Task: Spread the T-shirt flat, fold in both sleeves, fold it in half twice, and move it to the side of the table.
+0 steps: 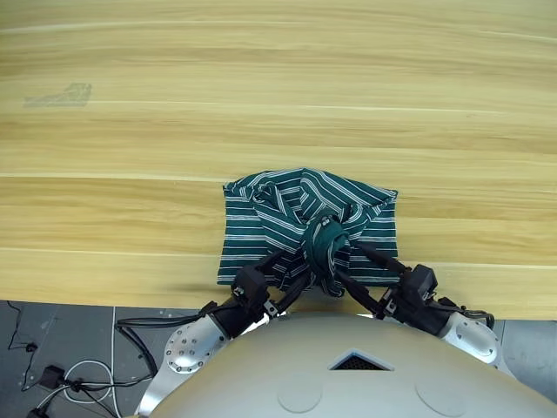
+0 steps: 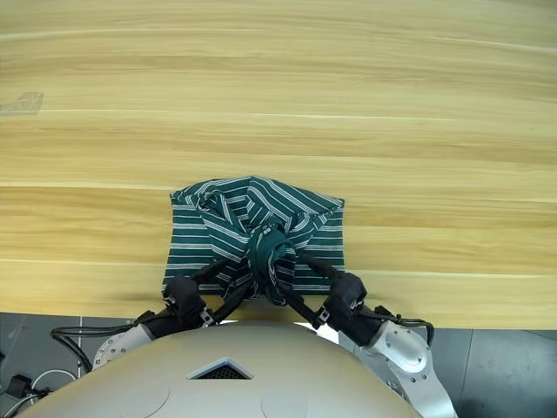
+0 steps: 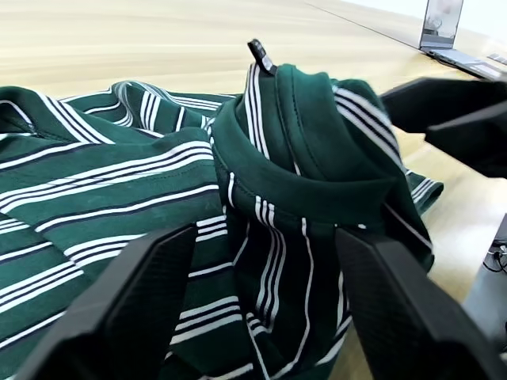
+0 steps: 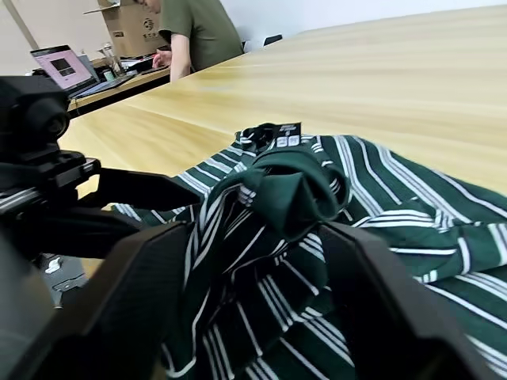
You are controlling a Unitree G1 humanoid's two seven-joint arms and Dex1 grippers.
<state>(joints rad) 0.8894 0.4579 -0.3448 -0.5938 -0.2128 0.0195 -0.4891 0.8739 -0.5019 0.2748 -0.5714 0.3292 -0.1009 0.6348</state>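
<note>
Straddling a bunched-up fold of the striped T-shirt (image 1: 252, 228), lower centre of the bench (image 1: 261, 87): left hand (image 3: 265, 237) and right hand (image 4: 253, 237), both only part open, cloth between their fingers.

Head stereo pair: set high, looking forward and steeply down on the wooden table (image 1: 278, 87), with its near edge low in frame. Shares one stretch of tabletop and the striped T-shirt (image 1: 261, 218) at that edge, offset sideways from eye to eye. Left wrist view: sits low and very close behind the left gripper (image 3: 265, 237), facing across the bunched cloth toward the right gripper (image 4: 253, 229). Right wrist view: equally low and close, facing back the opposite way onto the same bunch.
</note>
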